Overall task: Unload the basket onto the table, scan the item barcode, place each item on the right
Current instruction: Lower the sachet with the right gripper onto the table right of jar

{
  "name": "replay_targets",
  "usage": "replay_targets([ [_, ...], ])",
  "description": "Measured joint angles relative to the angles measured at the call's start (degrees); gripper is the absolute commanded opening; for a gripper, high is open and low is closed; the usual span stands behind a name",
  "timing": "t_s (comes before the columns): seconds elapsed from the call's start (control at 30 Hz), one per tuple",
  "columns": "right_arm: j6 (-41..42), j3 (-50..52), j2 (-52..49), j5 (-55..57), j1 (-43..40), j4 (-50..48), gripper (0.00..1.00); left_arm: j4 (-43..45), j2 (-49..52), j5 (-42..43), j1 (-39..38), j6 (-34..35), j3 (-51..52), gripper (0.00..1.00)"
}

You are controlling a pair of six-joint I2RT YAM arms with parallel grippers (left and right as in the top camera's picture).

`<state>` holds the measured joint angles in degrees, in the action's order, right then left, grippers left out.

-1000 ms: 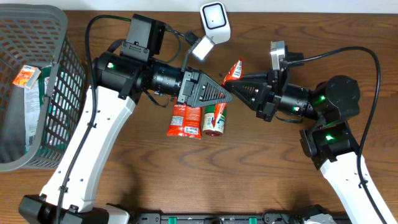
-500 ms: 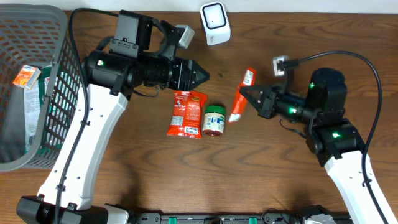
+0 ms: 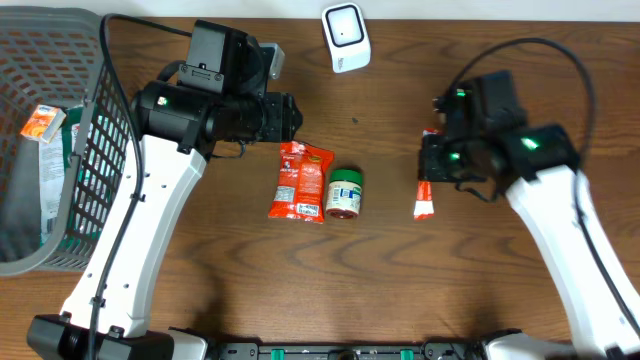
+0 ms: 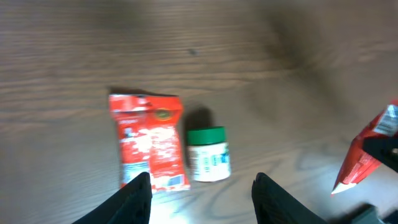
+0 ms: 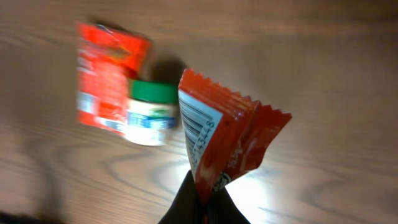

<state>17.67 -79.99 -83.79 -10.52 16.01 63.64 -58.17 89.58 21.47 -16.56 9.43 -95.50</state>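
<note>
Both arms have pulled apart since a second ago, when their tips met over the middle of the brown wooden table (image 3: 250, 280). The right arm has swung the little packet out to the right and lower down, away from the scanner.

At the far left sits the grey plastic mesh basket (image 3: 100, 140), with a few small packs inside. Next comes the left gripper (image 4: 202, 186). Its two fingers stand about half apart and there is nothing between them. It hangs over two things: a flat red foil snack bag (image 3: 300, 180), and just beside it a small white jar with a green lid (image 3: 344, 193) lying on its side.

Up at the top edge stands the white box-shaped scanner (image 3: 345, 38).

On the right, the right gripper (image 5: 202, 199) is pinched tight around the middle of the thin red crinkly packet (image 5: 227, 140). The packet looks lifted off the wood (its shadow falls below it). Its black-and-white barcode (image 5: 196, 127) faces the wrist camera and is not covered.

I think this packet is very light, soft and a bit slippery. It would bend or flop if moved fast. The best place to hold it is the flat sealed end, not the middle, where it is pinched now, so the stripes stay smooth and easy to read. It is well apart from the scanner, so it has to go back up there.
</note>
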Motion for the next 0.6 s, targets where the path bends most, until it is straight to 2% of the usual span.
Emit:
replay_targets([
  [0.23, -1.0, 0.0, -16.5, 3.0, 0.5, -2.9, 0.01, -1.4, 0.0, -5.6, 0.0, 1.1, 0.0, 0.53],
  [0.6, -2.3, 0.0, -26.8, 3.5, 0.6, -11.2, 0.04, -1.6, 0.0, -8.3, 0.0, 1.1, 0.0, 0.53],
])
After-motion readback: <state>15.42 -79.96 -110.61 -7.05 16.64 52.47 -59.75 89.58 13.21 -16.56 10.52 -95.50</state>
